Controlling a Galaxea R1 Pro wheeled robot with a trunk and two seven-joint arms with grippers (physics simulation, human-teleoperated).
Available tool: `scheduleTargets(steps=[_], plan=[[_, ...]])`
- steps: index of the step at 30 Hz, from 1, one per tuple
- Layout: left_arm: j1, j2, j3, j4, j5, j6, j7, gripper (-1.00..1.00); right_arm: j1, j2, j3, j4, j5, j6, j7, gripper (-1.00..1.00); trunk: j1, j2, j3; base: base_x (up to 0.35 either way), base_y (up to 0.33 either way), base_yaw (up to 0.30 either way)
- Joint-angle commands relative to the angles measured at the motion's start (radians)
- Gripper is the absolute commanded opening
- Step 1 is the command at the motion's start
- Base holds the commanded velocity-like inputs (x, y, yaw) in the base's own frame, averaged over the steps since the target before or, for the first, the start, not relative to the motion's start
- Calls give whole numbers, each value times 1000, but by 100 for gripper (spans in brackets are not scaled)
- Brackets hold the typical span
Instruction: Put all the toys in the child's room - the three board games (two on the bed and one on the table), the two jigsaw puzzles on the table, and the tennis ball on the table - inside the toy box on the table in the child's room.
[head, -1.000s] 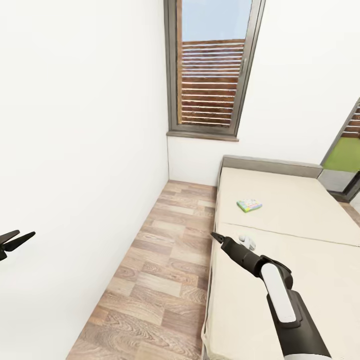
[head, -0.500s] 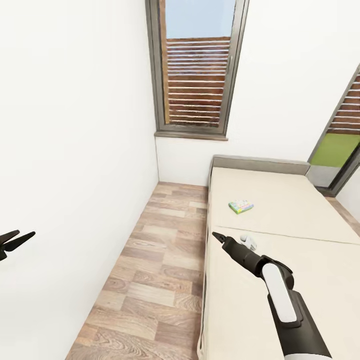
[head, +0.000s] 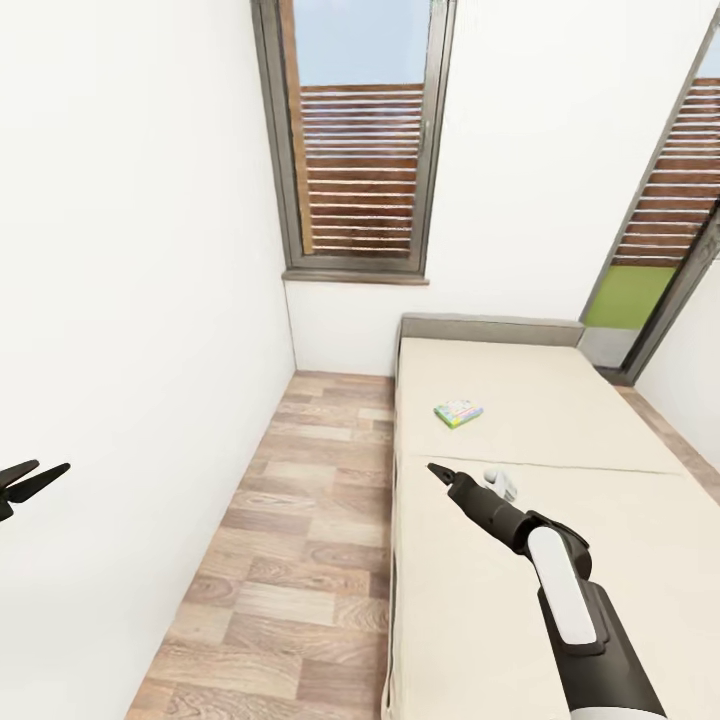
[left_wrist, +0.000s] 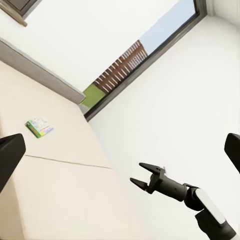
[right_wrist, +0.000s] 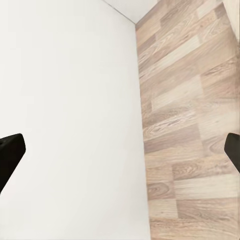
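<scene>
One board game (head: 458, 413), a flat colourful box with green edges, lies on the bed (head: 560, 420) near the grey headboard (head: 490, 330). The same board game (left_wrist: 39, 127) shows in the left wrist view on the cream cover (left_wrist: 60, 185). My right gripper (head: 437, 470) hovers open over the bed's left edge, a short way in front of the box and apart from it; in the left wrist view the right gripper (left_wrist: 137, 173) has its jaws spread and empty. My left gripper (head: 48, 468) is open and empty at the far left, beside the white wall.
A strip of wood-plank floor (head: 300, 540) runs between the white wall (head: 130, 300) and the bed. A tall window with brown slats (head: 360, 170) is in the far wall. A glass door (head: 650, 270) stands at the right behind the bed.
The whole picture has slid left and down, so the camera has moved; the bed and window sit further left. Both arms hold the same places in the view, grippers unchanged.
</scene>
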Motion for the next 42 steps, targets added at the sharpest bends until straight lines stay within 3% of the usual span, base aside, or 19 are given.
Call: scheduleTargets(steps=[1,18,35,42], plan=[[0,0,0,0,-1,11,-4,100,-1,1,-3,0,-3,6,-1,100,1,-2,-1,2,0,-199],[0,0,0,0,-1,11,-4,100,-1,1,-4,0,-2,6,-1,100,1,-2,19,0,45,-197],[0,0,0,0,-1,11,-4,100,-1,2,-6,2,-2,6,-2,100,1,-2,22,26,46,-84],[0,0,1,0,-1,11,-4,100,-1,2,-29,21,-3,6,-2,100,1,-2,22,19,8,-254]])
